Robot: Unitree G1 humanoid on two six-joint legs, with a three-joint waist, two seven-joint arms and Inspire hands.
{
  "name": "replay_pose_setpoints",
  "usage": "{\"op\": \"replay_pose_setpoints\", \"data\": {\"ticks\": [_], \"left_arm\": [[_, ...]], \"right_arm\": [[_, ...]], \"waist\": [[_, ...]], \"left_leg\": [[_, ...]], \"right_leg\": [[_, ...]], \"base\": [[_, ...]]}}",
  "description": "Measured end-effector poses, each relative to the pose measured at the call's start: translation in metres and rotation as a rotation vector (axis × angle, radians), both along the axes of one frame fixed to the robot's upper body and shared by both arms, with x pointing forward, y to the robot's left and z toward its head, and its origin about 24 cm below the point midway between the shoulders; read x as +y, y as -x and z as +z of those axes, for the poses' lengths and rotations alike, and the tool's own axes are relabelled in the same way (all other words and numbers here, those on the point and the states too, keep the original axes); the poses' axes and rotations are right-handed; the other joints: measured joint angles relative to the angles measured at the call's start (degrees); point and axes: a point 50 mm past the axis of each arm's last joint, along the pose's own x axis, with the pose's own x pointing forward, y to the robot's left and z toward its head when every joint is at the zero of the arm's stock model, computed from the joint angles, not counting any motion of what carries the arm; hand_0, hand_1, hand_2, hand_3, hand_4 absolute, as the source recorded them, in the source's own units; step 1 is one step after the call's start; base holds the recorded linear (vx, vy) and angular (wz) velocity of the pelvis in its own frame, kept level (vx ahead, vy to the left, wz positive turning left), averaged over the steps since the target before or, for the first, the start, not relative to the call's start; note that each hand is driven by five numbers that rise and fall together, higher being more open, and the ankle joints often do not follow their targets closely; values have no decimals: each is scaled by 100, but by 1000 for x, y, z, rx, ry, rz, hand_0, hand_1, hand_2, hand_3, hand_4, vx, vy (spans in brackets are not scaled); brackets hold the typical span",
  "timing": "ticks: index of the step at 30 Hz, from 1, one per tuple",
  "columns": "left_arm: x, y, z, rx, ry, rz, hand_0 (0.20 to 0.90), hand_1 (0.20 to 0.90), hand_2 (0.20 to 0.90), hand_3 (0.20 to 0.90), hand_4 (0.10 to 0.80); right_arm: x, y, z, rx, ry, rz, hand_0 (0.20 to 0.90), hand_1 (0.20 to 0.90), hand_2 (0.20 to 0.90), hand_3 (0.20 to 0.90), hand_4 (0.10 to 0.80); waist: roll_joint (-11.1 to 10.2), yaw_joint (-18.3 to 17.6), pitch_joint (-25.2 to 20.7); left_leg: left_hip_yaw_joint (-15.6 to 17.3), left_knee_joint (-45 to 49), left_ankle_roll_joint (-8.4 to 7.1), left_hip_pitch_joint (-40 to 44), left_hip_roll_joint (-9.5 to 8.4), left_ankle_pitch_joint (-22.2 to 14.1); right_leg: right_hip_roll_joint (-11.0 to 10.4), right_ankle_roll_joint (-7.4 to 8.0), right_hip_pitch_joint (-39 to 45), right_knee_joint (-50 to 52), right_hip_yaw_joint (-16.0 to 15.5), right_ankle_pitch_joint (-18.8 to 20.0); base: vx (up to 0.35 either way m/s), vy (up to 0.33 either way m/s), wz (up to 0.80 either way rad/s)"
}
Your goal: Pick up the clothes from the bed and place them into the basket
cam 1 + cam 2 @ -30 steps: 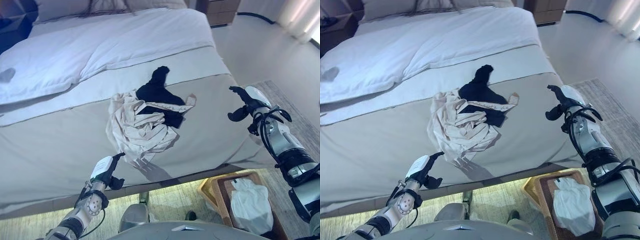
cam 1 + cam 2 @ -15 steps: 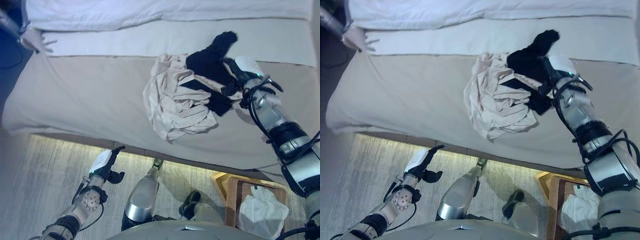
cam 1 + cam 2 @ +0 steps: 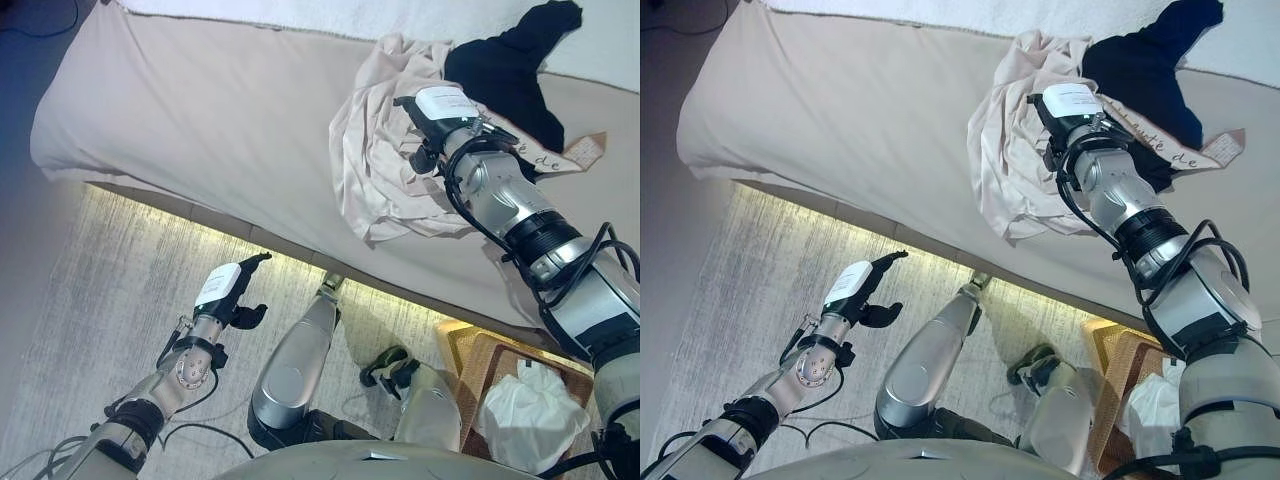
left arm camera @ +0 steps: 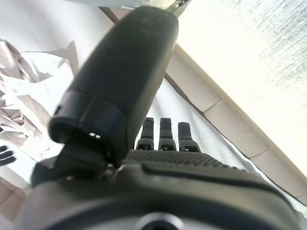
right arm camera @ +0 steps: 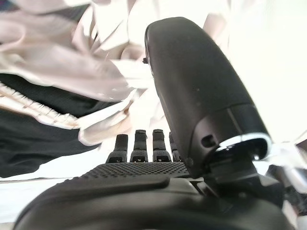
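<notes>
1. A grey bed (image 3: 200,120) is filling the upper view, above a pale rug (image 3: 100,300).
2. The right hand (image 3: 440,125) is moving with fingers open above the beige garment (image 3: 385,170), the black garment (image 3: 510,70) just beyond.
3. The left hand (image 3: 225,300) is hanging relaxed over the rug.
4. The basket (image 3: 500,380) is sitting at lower right, holding white cloth (image 3: 525,415).

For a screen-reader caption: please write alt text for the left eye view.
The right hand is over a crumpled beige garment on the bed, beside a black garment. The left hand hangs open over the floor.
</notes>
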Motion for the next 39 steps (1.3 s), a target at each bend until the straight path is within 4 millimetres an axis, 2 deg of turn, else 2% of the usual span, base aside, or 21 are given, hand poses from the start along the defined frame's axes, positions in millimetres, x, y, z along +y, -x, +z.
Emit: {"op": "replay_pose_setpoints", "data": {"ticks": [9,10,13,18,19,20,21,25,27,28,29,31,34,35,37,39], "left_arm": [[6,5,4,-12,19,18,900,900,900,900,800],[5,4,6,-25,40,20,900,900,900,900,800],[-2,2,22,-97,115,-12,900,900,900,900,800],[-10,1,33,-149,148,-61,900,900,900,900,800],[-11,0,34,-155,149,-65,900,900,900,900,800],[-10,0,34,-156,146,-65,900,900,900,900,800],[-9,1,33,-150,142,-62,900,900,900,900,800],[-8,0,35,-161,139,-58,900,900,900,900,800],[-8,-3,38,-171,133,-63,900,900,900,900,800],[-7,-3,39,-173,130,-64,900,900,900,900,800],[-5,1,36,-159,128,-55,900,900,900,900,800],[-6,-3,38,-166,134,-55,900,900,900,900,800],[-4,-4,38,-156,122,-42,900,900,900,900,800],[-2,-2,35,-140,114,-34,900,900,900,900,800],[1,2,29,-109,102,-15,900,900,900,900,800],[2,5,23,-75,98,-10,900,900,900,900,800]], "right_arm": [[8,-3,-1,75,124,-40,900,900,900,900,800],[6,-5,-2,89,136,-60,900,900,900,900,800],[-7,-10,1,110,159,-155,900,900,900,900,800],[-10,-16,13,103,162,-213,900,900,900,900,800],[-13,-17,16,98,160,-225,780,780,780,760,660],[-15,-18,17,98,158,-238,566,566,566,510,410],[-13,-18,17,96,155,-235,305,305,305,205,105],[-17,-19,27,70,144,-257,300,300,300,200,100],[-22,-19,30,60,143,-274,300,300,300,200,100],[-24,-19,27,72,132,-280,300,300,300,200,100],[-25,-19,23,83,115,-279,300,300,300,200,100],[-34,-18,23,86,75,-304,300,300,300,200,100],[-43,-16,11,118,11,-306,300,300,300,200,100],[-42,-16,4,134,-7,-286,300,300,300,200,100],[-36,-13,-12,151,-72,-228,300,300,300,200,100],[-31,-10,-18,154,-176,-190,300,300,300,200,100]], "waist": [[33,112,19],[39,143,22],[58,224,31],[62,225,32],[63,215,31],[64,213,31],[69,227,28],[70,199,27],[68,188,27],[78,213,25],[83,235,21],[84,108,21],[77,108,25],[76,101,27],[72,43,28],[58,-46,22]], "left_leg": [[-89,740,-36,-1075,-32,-73],[-94,821,-38,-1199,-31,-74],[-99,881,-40,-1504,-31,-75],[-150,812,-46,-1635,-11,-78],[-149,797,-62,-1662,-13,-88],[-150,856,-77,-1704,-14,-99],[-161,910,-76,-1723,1,-101],[-116,866,-103,-1723,-31,-118],[-95,928,-203,-1726,-45,-185],[-79,1217,-111,-1760,-82,-342],[-82,1291,-107,-1726,-96,-332],[-58,1200,-107,-1676,-113,-332],[64,1004,-106,-1333,-98,-331],[117,923,-93,-1132,-88,-322],[258,806,12,-688,27,-253],[348,634,13,-376,87,-253]], "right_leg": [[-109,-145,-1068,947,112,-289],[-116,-194,-1198,1052,140,-320],[-127,-204,-1562,1264,202,-353],[-98,-245,-1746,1336,226,-375],[-114,-249,-1784,1312,238,-377],[-113,-250,-1817,1322,245,-378],[-93,-248,-1830,1358,260,-378],[-4,-249,-1899,1352,409,-377],[-19,-252,-1903,1287,468,-377],[-53,-247,-1851,1371,505,-378],[10,-241,-1830,1442,560,-377],[5,-252,-1759,1379,569,-372],[6,-277,-1517,1142,719,-356],[28,-265,-1343,1051,738,-350],[86,-145,-887,752,811,-282],[119,-128,-604,519,811,-272]], "base": [[-50,20,5],[-79,7,2],[-96,-18,5],[-64,-28,9],[-55,-27,12],[-48,-17,-1],[-63,-4,-6],[-51,-8,2],[-19,-9,4],[-9,-27,-25],[0,-34,-22],[14,-18,9],[1,16,-5],[15,53,-31],[27,65,-42],[18,44,-35]]}}
